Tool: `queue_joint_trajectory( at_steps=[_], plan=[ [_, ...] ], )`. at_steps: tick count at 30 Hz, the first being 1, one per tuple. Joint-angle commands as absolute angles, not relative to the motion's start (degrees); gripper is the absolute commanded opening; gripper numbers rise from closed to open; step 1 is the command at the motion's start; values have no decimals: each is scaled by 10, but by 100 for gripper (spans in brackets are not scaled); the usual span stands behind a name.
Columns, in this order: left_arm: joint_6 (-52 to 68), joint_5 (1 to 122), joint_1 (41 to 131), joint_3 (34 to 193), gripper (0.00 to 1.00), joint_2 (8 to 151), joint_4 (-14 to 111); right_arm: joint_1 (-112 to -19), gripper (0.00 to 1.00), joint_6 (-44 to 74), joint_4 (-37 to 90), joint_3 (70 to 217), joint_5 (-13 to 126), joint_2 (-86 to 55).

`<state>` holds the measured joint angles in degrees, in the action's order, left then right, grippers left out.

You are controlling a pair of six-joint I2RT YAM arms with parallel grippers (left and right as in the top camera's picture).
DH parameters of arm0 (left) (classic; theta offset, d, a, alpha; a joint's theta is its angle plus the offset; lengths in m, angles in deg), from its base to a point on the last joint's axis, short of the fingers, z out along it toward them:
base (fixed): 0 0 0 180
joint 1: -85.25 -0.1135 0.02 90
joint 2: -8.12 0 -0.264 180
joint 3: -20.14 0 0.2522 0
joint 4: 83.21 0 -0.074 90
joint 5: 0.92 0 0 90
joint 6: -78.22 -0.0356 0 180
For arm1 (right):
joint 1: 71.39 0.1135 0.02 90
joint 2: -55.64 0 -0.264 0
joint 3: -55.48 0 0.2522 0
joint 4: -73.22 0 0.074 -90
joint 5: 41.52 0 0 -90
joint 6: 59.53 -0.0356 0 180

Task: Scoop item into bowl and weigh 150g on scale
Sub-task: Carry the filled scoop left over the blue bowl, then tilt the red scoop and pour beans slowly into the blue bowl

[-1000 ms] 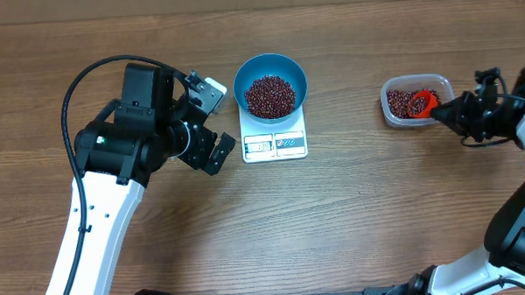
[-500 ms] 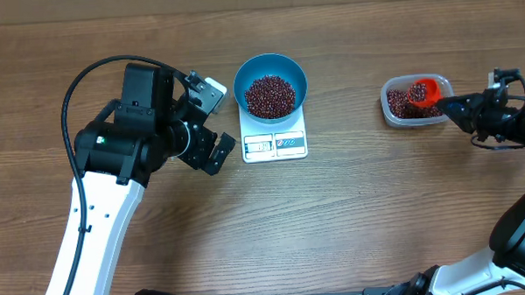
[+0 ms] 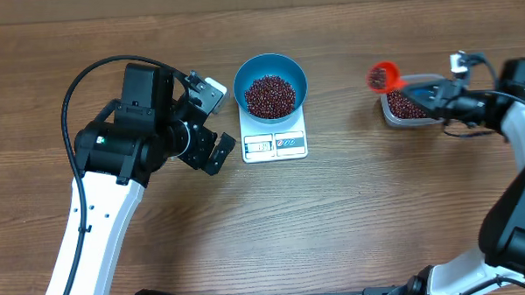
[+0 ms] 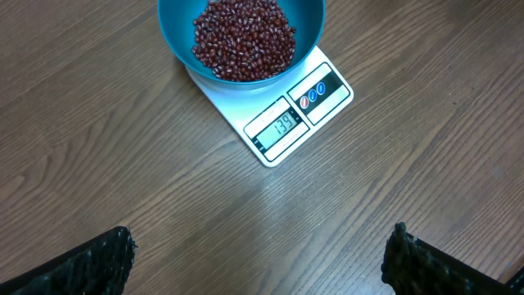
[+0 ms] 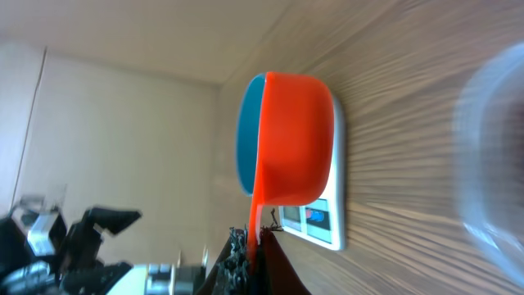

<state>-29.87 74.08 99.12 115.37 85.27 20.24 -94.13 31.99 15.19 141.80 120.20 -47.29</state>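
Orange scoop (image 3: pixel 383 75), handle pinched in right gripper (image 3: pixel 429 98), hangs over clear tub (image 3: pixel 416 116) edge. Blue bowl (image 3: pixel 239 85) of beans (image 3: pixel 269 95) on scale (image 3: pixel 275 144) lies well apart leftward, along handle line. Left gripper (image 3: pixel 215 123) spread, empty, nearer bowl.

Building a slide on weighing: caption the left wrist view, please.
Open left gripper looks down on blue bowl of beans atop white scale reading 139.

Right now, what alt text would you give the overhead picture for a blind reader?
A round bright blue bowl of small dark red-brown beans sits on a flat white kitchen scale on a wooden table. The right gripper holds a small orange scoop by a clear plastic tub; the open left gripper is left of the scale.
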Motion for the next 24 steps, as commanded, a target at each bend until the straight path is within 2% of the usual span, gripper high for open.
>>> queue_joint_trajectory(
  at_steps=[1,8,17,24],
  plan=[
    [-293,730,991,1166,100,850,202,-886,4,271,187,1416,1232,-472],
    [-294,730,991,1166,99,850,202,-771,4,243,268,1416,1215,-472],
    [-294,730,991,1166,100,850,202,-675,4,245,346,1416,1084,-472],
    [-294,730,991,1166,100,852,202,-617,4,344,389,1416,942,-472]
  ],
)
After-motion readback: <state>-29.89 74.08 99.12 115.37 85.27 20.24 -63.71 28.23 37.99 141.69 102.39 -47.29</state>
